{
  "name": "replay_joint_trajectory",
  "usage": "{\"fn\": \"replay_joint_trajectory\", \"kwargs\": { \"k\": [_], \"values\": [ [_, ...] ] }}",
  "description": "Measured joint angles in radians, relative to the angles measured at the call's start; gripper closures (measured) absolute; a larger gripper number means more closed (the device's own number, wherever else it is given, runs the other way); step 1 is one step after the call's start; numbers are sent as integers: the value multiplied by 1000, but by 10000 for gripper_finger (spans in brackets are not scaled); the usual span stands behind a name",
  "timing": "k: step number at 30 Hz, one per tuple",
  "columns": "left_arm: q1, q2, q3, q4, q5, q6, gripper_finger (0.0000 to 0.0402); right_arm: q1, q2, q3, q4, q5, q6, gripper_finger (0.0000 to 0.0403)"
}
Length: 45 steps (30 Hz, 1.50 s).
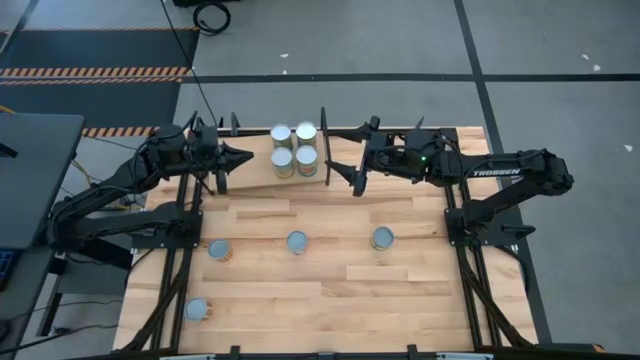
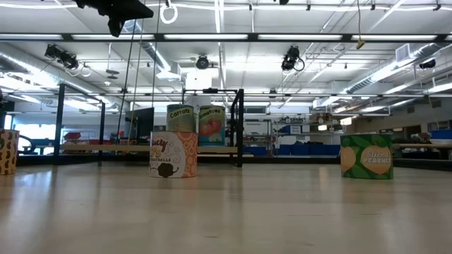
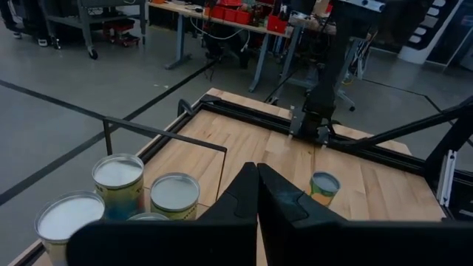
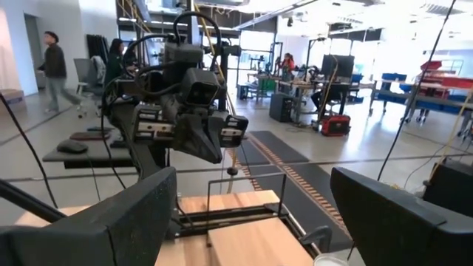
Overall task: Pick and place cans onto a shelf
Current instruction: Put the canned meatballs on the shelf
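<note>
1. Left pincer (image 1: 243,155) is clenched with nothing between its fingers, held in the air at the left end of the shelf (image 1: 255,172), its tip pointing toward the four cans there. In its own wrist view the two fingers (image 3: 255,193) lie pressed flat together.
2. Right pincer (image 1: 343,163) is released, its fingers spread wide and holding nothing. It hangs just to the right of the shelf's black upright divider (image 1: 324,148), facing the left arm.
3. Four cans (image 1: 294,149) stand upright in a tight square on the shelf, between the left pincer and the divider. The left wrist view shows their silver tops (image 3: 118,173); one is cut off by the picture's edge and another is mostly hidden behind the fingers.
4. Four more cans stand on the bare table (image 1: 330,290), well apart from each other: three in a loose row across the middle (image 1: 219,250) (image 1: 296,242) (image 1: 382,238), and one near the front left corner (image 1: 196,310).
5. In the low view, a white-and-orange can (image 2: 173,154) stands in front of the shelf cans and hides the lower part of one. A green can (image 2: 366,156) stands to the right, and another is cut off at the left edge (image 2: 7,151).
6. In the right wrist view, people (image 4: 53,68) show far off in the room.
</note>
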Motion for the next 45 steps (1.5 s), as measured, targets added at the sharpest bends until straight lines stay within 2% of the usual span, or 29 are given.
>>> {"fn": "replay_joint_trajectory", "kwargs": {
  "k": [4, 10, 14, 17, 22, 25, 28, 33, 37, 41, 43, 45],
  "values": [
    [0, 1, 0, 18, -8, 4, 397, 0, 0, 0, -1, 0, 46, 37],
    [0, 27, 1, 242, -29, -95, 397, 0, 0, 0, -1, 0, 90, 37],
    [-1, 26, 1, 303, -24, -110, 397, 0, 0, 0, -1, 0, 87, 37],
    [-1, 26, 1, 305, -20, -103, 397, 0, 0, 0, -2, 0, 87, 37],
    [-46, 26, 1, 182, -7, -40, 397, 0, 0, 0, -2, 0, 86, 37],
    [-128, 26, 1, 109, -9, -26, 397, -2, 0, 0, -2, 0, 83, 37],
    [-261, 26, -4, 55, -43, -27, 399, -10, 0, 0, -11, 0, 49, 37],
    [-525, 24, -91, 7, -236, -102, 400, -12, 0, 0, -45, 1, -41, 37],
    [-673, 33, -155, -82, -388, -223, 400, -14, 0, 0, -64, 9, -92, 37],
    [-772, 33, -178, -95, -367, -334, 400, -14, 0, 0, -89, 12, -105, 37],
    [-807, 43, -192, -96, -365, -326, 397, -16, 0, 0, -112, 14, -124, 37],
    [-827, 66, -213, -89, -413, -301, 393, -16, 0, 0, -127, 36, -145, 37]
  ]
}}
